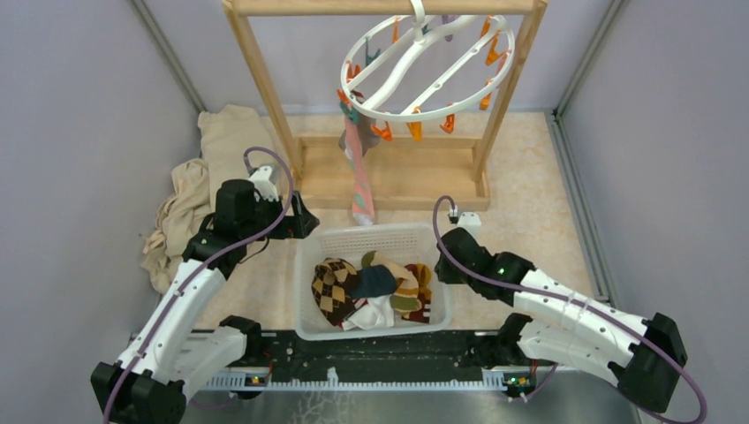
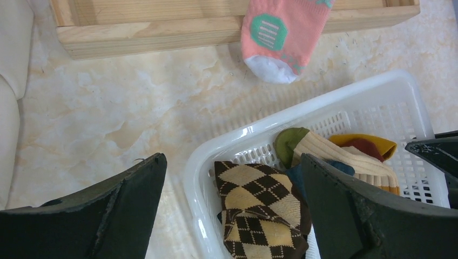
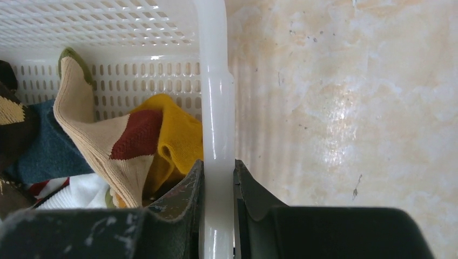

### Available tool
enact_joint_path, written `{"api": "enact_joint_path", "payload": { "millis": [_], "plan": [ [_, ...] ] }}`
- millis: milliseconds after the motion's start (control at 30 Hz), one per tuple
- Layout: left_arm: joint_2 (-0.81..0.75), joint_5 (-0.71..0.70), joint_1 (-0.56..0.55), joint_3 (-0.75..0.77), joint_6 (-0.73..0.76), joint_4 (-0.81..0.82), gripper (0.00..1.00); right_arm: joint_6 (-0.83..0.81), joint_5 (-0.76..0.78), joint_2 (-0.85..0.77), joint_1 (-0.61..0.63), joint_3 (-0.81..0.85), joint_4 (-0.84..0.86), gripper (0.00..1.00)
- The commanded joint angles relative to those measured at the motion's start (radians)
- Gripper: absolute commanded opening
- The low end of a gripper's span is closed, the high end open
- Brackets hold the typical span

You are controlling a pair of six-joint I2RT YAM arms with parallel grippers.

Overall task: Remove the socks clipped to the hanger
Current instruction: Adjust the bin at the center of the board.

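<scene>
Top external: pink sock [image 1: 360, 181] on white hanger [image 1: 424, 113]; left claw [image 2: 233, 162] agape, empty; right claw [image 3: 218, 164] pinching basket [image 3: 216, 81].

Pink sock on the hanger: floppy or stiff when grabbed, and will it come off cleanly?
Likely floppy and light: the pink sock hangs limp from the hanger, toe down by the wooden frame base. A tug will probably swing the hanger too, since it dangles tilted from the top bar.

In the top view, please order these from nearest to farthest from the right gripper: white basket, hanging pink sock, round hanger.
1. White basket: the right gripper grips its right rim.
2. Pink sock: hanging beyond the basket.
3. Round hanger: up on the wooden frame.
</scene>
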Motion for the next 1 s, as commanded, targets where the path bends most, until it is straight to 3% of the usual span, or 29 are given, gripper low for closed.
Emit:
{"api": "enact_joint_path", "payload": {
  "millis": [0, 367, 533, 633, 833, 967],
  "plan": [
    [-0.008, 0.021, 0.001, -0.005, -0.009, 0.026, 0.99, 0.048, 0.094, -0.047, -0.006, -0.018, -0.021, 0.0],
    [-0.015, 0.031, 0.001, -0.014, -0.016, 0.033, 0.99, 0.099, 0.149, -0.114, -0.006, -0.048, -0.044, 0.0],
    [-0.009, 0.035, 0.001, -0.014, -0.02, 0.036, 0.99, 0.047, 0.107, -0.061, -0.007, -0.035, 0.02, 0.0],
    [-0.01, 0.037, 0.001, -0.008, -0.021, 0.034, 0.99, 0.024, 0.082, -0.021, -0.007, -0.001, 0.025, 0.09],
    [-0.026, 0.025, 0.001, 0.001, -0.011, 0.022, 0.99, -0.032, 0.121, -0.066, -0.007, 0.094, -0.038, 0.49],
    [-0.022, 0.027, 0.001, 0.004, -0.013, 0.024, 0.99, -0.1, 0.158, -0.069, -0.007, 0.185, -0.055, 0.57]
  ]
}}
